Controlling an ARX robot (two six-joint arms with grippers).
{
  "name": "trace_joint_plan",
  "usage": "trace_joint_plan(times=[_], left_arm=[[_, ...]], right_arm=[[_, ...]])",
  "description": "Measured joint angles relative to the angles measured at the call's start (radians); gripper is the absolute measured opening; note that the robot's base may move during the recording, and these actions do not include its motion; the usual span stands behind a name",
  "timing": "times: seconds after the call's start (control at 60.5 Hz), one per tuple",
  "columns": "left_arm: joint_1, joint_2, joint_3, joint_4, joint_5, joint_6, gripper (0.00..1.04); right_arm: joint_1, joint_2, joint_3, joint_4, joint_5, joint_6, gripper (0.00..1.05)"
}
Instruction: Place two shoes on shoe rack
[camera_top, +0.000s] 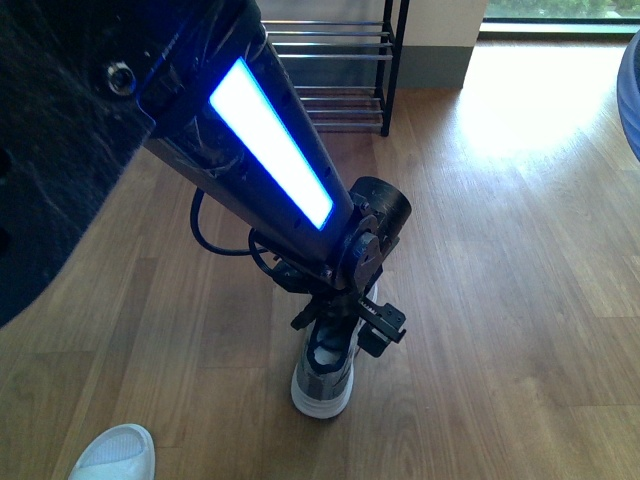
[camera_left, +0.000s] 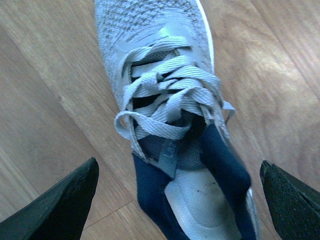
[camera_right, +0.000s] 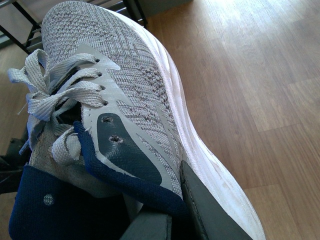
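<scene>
Shoe rack (camera_top: 335, 60) stands ahead on the wooden floor (camera_top: 500, 250), beyond the left arm. Floor sneaker (camera_left: 165, 100) lies directly beneath the left claw (camera_left: 177, 167), its collar between 2 spread fingers (camera_left: 65, 200) and its long axis crosswise to their closing line. Right claw (camera_right: 170, 217) looks clamped on the 2nd sneaker (camera_right: 125, 100) at its collar.

One grey knit sneaker (camera_top: 322, 378) is sitting upright on the wood floor with its toe pointing away from the camera. Its thick white sole is down, its grey laces are lying loose and tangled, and navy lining is showing at the open collar. The second sneaker (camera_right: 125, 100) is riding clear of the floor, tilted, with the right gripper (camera_right: 172, 216) pinching its navy collar. The shoe rack (camera_top: 335, 60) is standing well beyond both, a black frame with chrome bars.
</scene>
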Motion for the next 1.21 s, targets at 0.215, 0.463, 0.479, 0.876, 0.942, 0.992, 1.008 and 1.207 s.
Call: trace_joint_plan(times=[0.215,0.463,0.479,0.876,0.942,0.992,1.008,1.207], left_arm=[[0.01,0.016,0.003,0.005,-0.037,-0.014,0.95],[0.029,0.003,-0.073,0.04,-0.056,-0.027,0.95],[0.031,-0.002,-0.079,0.045,-0.055,-0.029,0.95],[0.03,-0.172,-0.223,0.151,-0.037,-0.044,0.95],[0.032,-0.193,-0.245,0.159,-0.043,-0.043,0.95],[0.034,-0.197,-0.256,0.159,-0.048,-0.042,0.95],[0.036,-0.197,-0.261,0.159,-0.05,-0.042,0.95],[0.058,-0.187,-0.295,0.158,-0.056,-0.043,0.95]], right_arm=[[0.0,0.0,0.0,0.0,0.0,0.0,0.01],[0.0,0.0,0.0,0.0,0.0,0.0,0.01],[0.0,0.0,0.0,0.0,0.0,0.0,0.01],[0.0,0.0,0.0,0.0,0.0,0.0,0.01],[0.0,0.0,0.0,0.0,0.0,0.0,0.01],[0.0,0.0,0.0,0.0,0.0,0.0,0.01],[0.0,0.0,0.0,0.0,0.0,0.0,0.01],[0.0,0.0,0.0,0.0,0.0,0.0,0.01]])
